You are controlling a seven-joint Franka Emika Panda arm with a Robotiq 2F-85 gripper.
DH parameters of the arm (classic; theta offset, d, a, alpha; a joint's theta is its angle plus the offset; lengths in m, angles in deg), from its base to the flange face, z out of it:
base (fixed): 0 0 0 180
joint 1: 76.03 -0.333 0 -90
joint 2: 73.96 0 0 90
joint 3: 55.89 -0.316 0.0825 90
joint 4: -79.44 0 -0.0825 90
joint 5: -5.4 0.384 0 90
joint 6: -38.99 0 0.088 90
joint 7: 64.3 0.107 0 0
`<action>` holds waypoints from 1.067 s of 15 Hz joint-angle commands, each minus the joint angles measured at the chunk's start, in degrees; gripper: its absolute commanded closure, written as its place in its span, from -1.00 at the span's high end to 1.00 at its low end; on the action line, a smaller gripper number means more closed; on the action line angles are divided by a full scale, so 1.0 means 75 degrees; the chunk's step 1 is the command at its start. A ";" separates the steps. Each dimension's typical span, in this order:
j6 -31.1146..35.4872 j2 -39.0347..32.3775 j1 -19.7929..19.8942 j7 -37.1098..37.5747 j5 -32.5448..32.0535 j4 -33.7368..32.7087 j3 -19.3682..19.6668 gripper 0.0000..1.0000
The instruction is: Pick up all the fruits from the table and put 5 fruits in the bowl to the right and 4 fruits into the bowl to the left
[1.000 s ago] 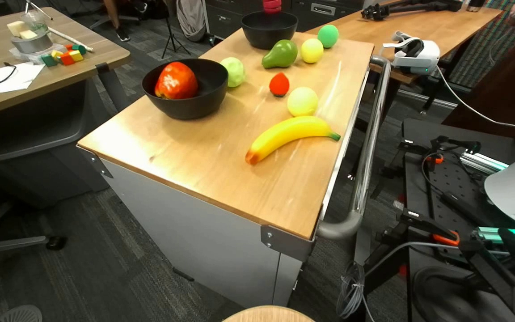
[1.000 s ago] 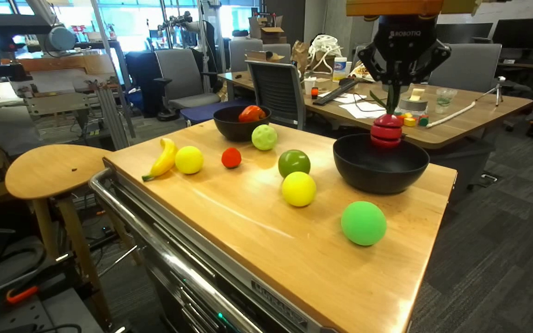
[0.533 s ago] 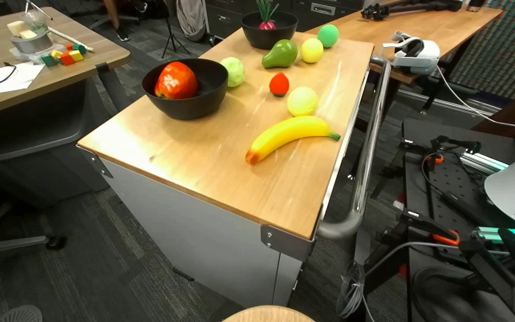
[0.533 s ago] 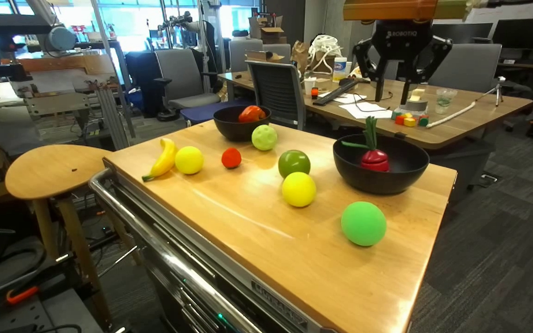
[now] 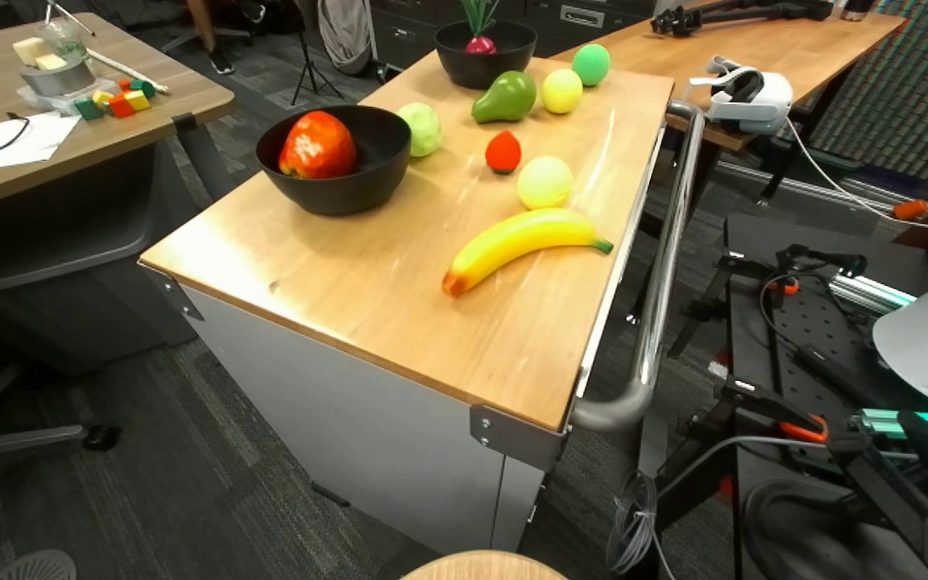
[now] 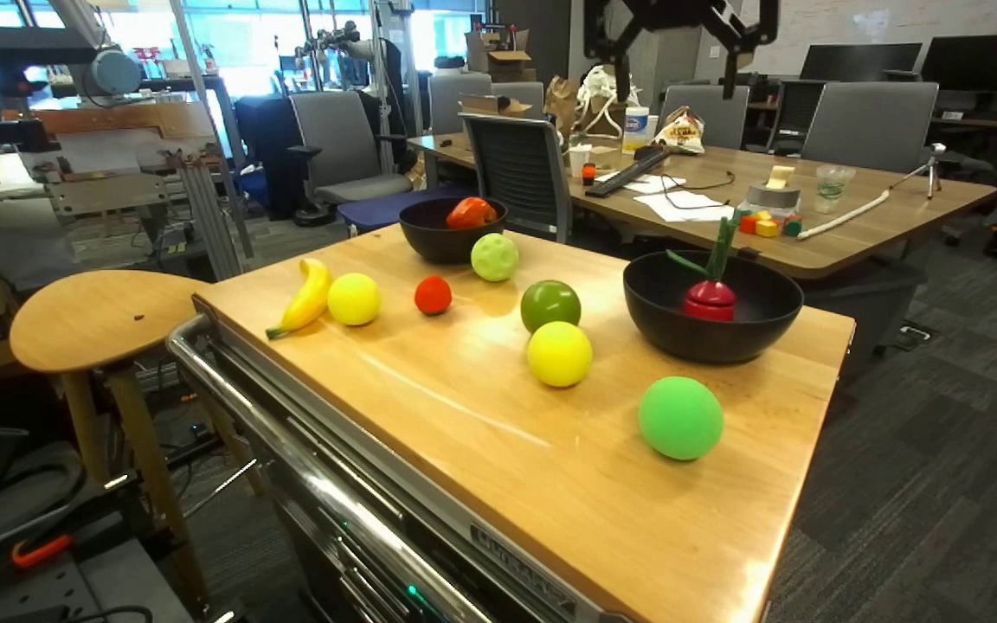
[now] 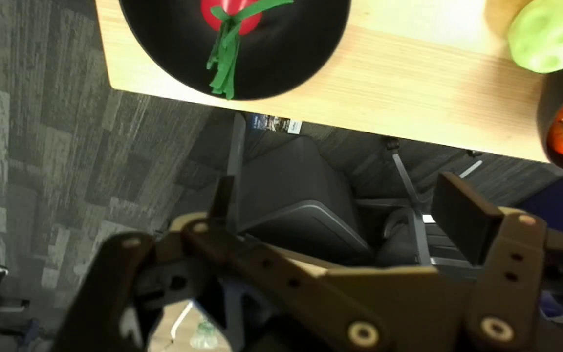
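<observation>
My gripper [image 6: 676, 80] [image 7: 342, 210] stands open and empty, raised above and left of the near bowl [image 6: 713, 333] in an exterior view. That black bowl holds a red fruit [image 6: 710, 301] [image 7: 235, 14] with green leaves. The far black bowl [image 6: 438, 247] holds an orange-red fruit [image 6: 471, 213] [image 5: 319, 147]. They look alike in size; which is the task's right or left one I cannot tell. On the table [image 6: 464, 415] lie a banana [image 5: 520, 244], yellow balls [image 5: 545, 184] [image 5: 562, 90], a small red fruit [image 5: 503, 153], a bumpy light-green one [image 5: 422, 130], a green pear shape [image 5: 506, 98] and a green ball [image 6: 680, 418].
A metal rail [image 5: 669, 242] runs along one long edge of the table. Beside the table are a cluttered desk [image 6: 888, 186], an office chair [image 6: 516, 164] and a round wooden stool [image 6: 92, 316]. The leafy fruit's bowl stands close to the table edge in the wrist view.
My gripper has opened and let go of the red leafy fruit, which dropped into the bowl and shifted slightly there. The gripper has then risen and moved left in an exterior view.
</observation>
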 commanded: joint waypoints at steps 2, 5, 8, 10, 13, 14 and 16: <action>0.0131 0.2145 -0.0564 -0.0981 0.0777 0.2242 0.0113 1.00; -0.0624 0.1895 -0.0923 -0.0654 0.0558 0.1933 0.0395 1.00; -0.1093 0.2602 -0.1155 -0.0625 0.0545 0.2642 0.0455 1.00; -0.1100 0.2678 -0.1160 -0.0622 0.0541 0.2741 0.0483 1.00; -0.1102 0.2672 -0.1155 -0.0623 0.0544 0.2759 0.0505 1.00; -0.1103 0.2672 -0.1156 -0.0623 0.0544 0.2759 0.0505 1.00; -0.1103 0.2672 -0.1159 -0.0623 0.0544 0.2759 0.0505 1.00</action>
